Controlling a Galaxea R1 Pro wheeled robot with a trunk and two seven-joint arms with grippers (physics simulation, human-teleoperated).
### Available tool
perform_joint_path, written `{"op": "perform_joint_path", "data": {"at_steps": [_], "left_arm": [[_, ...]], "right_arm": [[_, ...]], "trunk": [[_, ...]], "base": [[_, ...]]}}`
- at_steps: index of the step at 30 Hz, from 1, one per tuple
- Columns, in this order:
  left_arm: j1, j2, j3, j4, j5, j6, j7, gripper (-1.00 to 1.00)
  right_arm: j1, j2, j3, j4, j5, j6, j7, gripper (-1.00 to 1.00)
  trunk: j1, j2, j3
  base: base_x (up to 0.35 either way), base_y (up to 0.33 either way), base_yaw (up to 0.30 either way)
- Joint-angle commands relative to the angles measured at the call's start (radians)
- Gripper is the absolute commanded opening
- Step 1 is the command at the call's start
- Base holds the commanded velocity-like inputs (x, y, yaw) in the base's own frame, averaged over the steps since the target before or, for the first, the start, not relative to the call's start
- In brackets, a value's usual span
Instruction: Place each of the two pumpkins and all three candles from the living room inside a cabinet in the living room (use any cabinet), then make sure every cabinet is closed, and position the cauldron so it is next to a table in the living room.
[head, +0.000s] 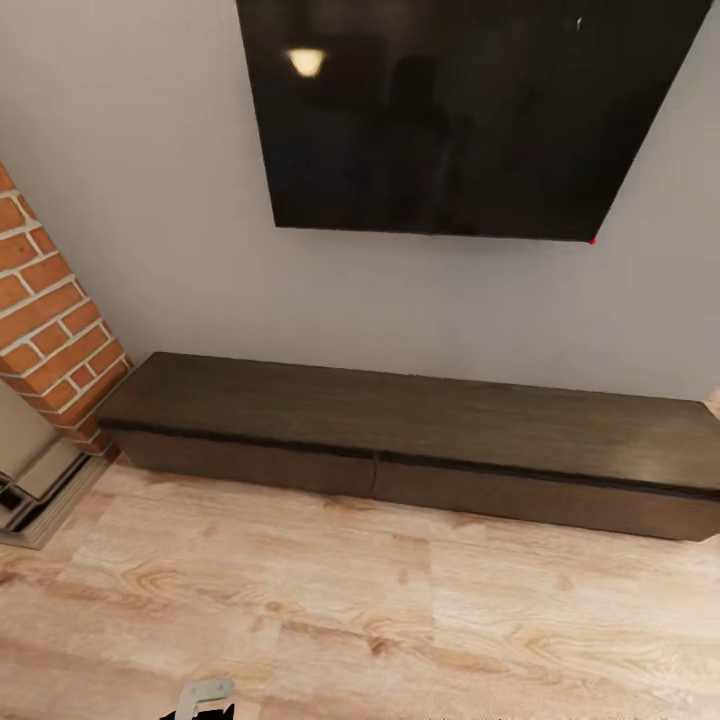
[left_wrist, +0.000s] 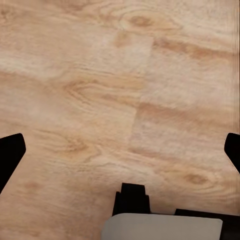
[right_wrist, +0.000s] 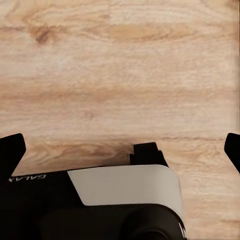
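The cabinet (head: 400, 420) is a long, low dark-brown unit against the grey wall, straight ahead in the head view. Its two drawer fronts (head: 250, 460) sit flush and shut, and its top is bare. The pumpkins, candles, cauldron and table are out of view. In the left wrist view my left gripper (left_wrist: 122, 150) is open, its black fingertips (left_wrist: 11, 152) far apart over bare wood floor. My right gripper (right_wrist: 122, 150) is open too, its fingertips (right_wrist: 11, 152) spread wide above the floor, with nothing between them.
A big black TV (head: 460, 110) hangs on the wall above the cabinet. A red brick column (head: 50, 310) stands at the left, with a grey metal fixture (head: 35, 480) at its foot. Light wood floor (head: 350, 610) lies between me and the cabinet.
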Motion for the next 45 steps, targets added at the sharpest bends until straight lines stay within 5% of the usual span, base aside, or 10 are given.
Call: {"op": "perform_joint_path", "data": {"at_steps": [1, 15, 19, 22, 27, 31, 33, 38, 42, 45], "left_arm": [[0.0, 0.0, 0.001, -0.001, 0.0, 0.001, 0.002, 1.0], [0.0, 0.001, 0.002, -0.002, 0.002, 0.001, 0.002, 1.0], [-0.003, 0.002, 0.005, -0.038, 0.005, 0.015, -0.002, 1.0], [-0.005, 0.001, 0.009, -0.199, 0.006, 0.145, -0.003, 1.0], [-0.006, 0.001, 0.029, -0.634, 0.007, 0.646, -0.011, 1.0], [-0.007, -0.002, 0.035, -0.787, 0.009, 0.771, -0.013, 1.0], [-0.007, -0.003, 0.036, -0.822, 0.01, 0.802, -0.014, 1.0], [-0.007, -0.013, 0.039, -0.909, 0.011, 0.948, -0.017, 1.0], [-0.006, -0.022, 0.04, -0.941, 0.02, 0.978, -0.018, 1.0], [-0.006, -0.03, 0.04, -0.951, 0.059, 0.985, -0.018, 1.0]], "right_arm": [[0.0, 0.0, 0.0, -0.002, -0.01, 0.004, -0.001, 1.0], [0.0, 0.0, 0.002, -0.002, -0.008, 0.0, -0.002, 1.0], [0.0, -0.001, 0.0, -0.001, -0.019, -0.077, 0.0, 1.0], [0.0, -0.006, -0.001, -0.003, -0.123, -0.103, 0.004, 1.0], [-0.006, -0.023, -0.001, -0.032, -0.378, -0.138, 0.017, 1.0], [-0.013, -0.047, 0.0, -0.04, -0.529, -0.148, 0.047, 1.0], [-0.013, -0.053, 0.0, -0.038, -0.589, -0.144, 0.126, 1.0], [-0.014, -0.085, -0.002, -0.031, -0.634, -0.134, 0.365, 1.0], [-0.014, -0.094, -0.001, -0.03, -0.639, -0.136, 0.417, 1.0], [-0.014, -0.096, -0.001, -0.03, -0.639, -0.137, 0.424, 1.0]], "trunk": [[0.0, 0.0, 0.0], [0.0, 0.0, 0.012], [0.0, 0.0, 0.016], [0.0, 0.0, 0.017], [0.0, 0.0, 0.018], [0.0, 0.0, 0.018], [0.0, 0.0, 0.018], [0.0, 0.0, 0.018], [0.0, 0.0, 0.018], [0.0, 0.0, 0.018]], "base": [[0.0, -0.11, -0.261], [0.033, -0.113, -0.258], [0.012, -0.017, -0.257], [0.002, -0.003, -0.258], [0.0, -0.001, -0.137], [0.0, 0.0, -0.017], [0.0, 0.0, -0.004], [0.0, 0.0, -0.001], [0.0, 0.0, 0.0], [0.0, 0.0, 0.0]]}}
